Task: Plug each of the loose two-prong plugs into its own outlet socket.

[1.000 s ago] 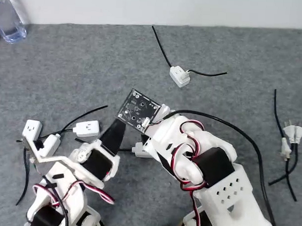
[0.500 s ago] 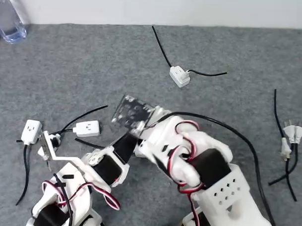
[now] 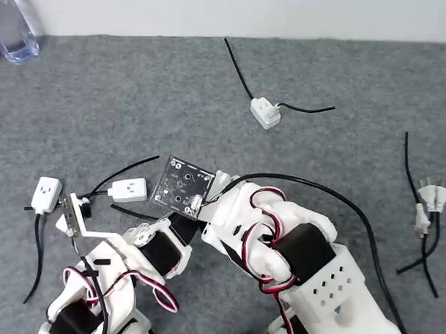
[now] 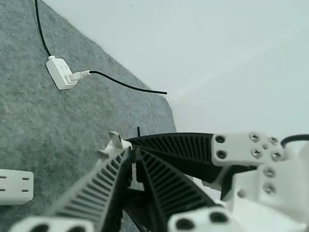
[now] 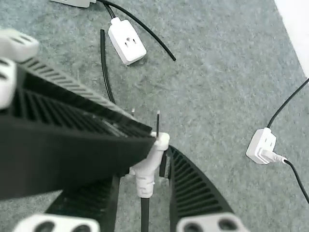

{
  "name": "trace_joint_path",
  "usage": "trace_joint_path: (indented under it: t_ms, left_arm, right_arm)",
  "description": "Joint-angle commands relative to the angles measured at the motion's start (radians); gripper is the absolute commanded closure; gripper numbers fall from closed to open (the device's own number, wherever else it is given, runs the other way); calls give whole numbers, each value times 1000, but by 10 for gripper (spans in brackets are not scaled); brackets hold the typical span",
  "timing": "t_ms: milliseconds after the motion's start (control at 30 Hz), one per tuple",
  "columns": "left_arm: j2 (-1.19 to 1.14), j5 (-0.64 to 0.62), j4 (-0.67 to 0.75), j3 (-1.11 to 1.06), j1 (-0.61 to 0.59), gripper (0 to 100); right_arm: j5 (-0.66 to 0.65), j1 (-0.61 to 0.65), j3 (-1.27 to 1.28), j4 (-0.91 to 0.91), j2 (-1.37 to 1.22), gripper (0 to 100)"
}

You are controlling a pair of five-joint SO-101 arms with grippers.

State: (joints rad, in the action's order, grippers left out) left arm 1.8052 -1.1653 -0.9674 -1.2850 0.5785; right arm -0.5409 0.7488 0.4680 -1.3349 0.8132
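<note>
The left claw point(image 4: 131, 153) is pressed together on the plug point(image 5: 150, 159), leaving the prongs exposed, probably for regripping. The right claw point(image 5: 144, 176) meets the same plug; its state cannot be told. A free socket point(image 3: 128, 189) lies nearby on the worktop point(image 3: 343, 76).

Robotics laboratory test bench. The setting is indicated by two white plastic arms point(image 3: 329, 288) with exposed servo wiring point(image 3: 258, 238), set at a grey felt mat point(image 3: 123, 83) against a plain white wall point(image 3: 214, 13). Outlet sockets point(image 3: 265, 112) on short cord stubs are scattered over the mat.
</note>
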Motion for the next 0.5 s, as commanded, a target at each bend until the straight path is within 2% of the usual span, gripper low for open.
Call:
trace_joint_path:
  t_ms: [0,200,467]
  left_arm:
    - [6,9,-6,7,-2,987]
    - [6,9,-12,5,-2,987]
    - [6,9,-11,-2,-3,987]
  right_arm:
    - [-12,5,-34,-8,18,990]
    - [-12,64,-49,-13,18,990]
    - [-9,67,-133,-65,18,990]
